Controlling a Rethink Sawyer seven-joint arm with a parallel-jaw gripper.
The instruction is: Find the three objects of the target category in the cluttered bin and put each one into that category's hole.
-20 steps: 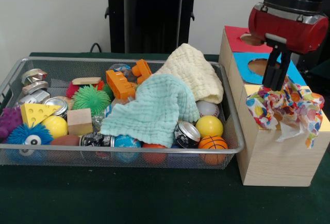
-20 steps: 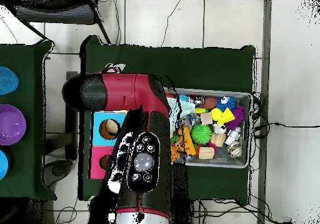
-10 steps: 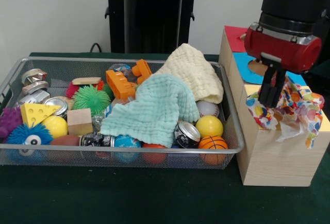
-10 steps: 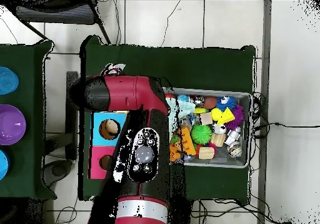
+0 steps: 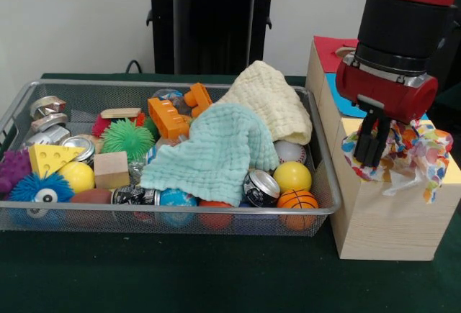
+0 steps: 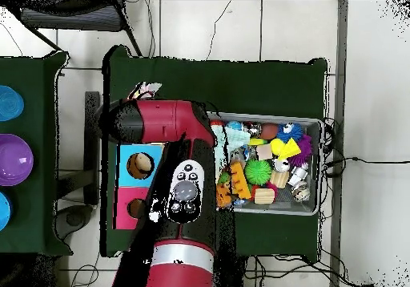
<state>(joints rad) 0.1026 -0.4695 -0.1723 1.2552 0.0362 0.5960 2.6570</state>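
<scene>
Table: green cloth (image 5: pixel 180 277), bin (image 5: pixel 328 183) left, box (image 5: pixel 382 219) right.
Cloth: patterned rag (image 5: pixel 414 151) on box's near, yellow panel.
Gripper (image 5: pixel 373 156): pressed into rag; grip cannot be told, likely stuffing.
Next: push rag down, lift clear.

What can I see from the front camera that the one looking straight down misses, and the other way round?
Only the front view shows the gripper pressed into the colourful patterned cloth on the wooden box's yellow end, and the cream cloth heaped in the bin.

Only the overhead view shows the purple bowl on a second table, and the floor cables. There the arm hides the gripper and the cream cloth.

Both show the wire bin of toys, including the green spiky ball, and the box's blue section.
</scene>
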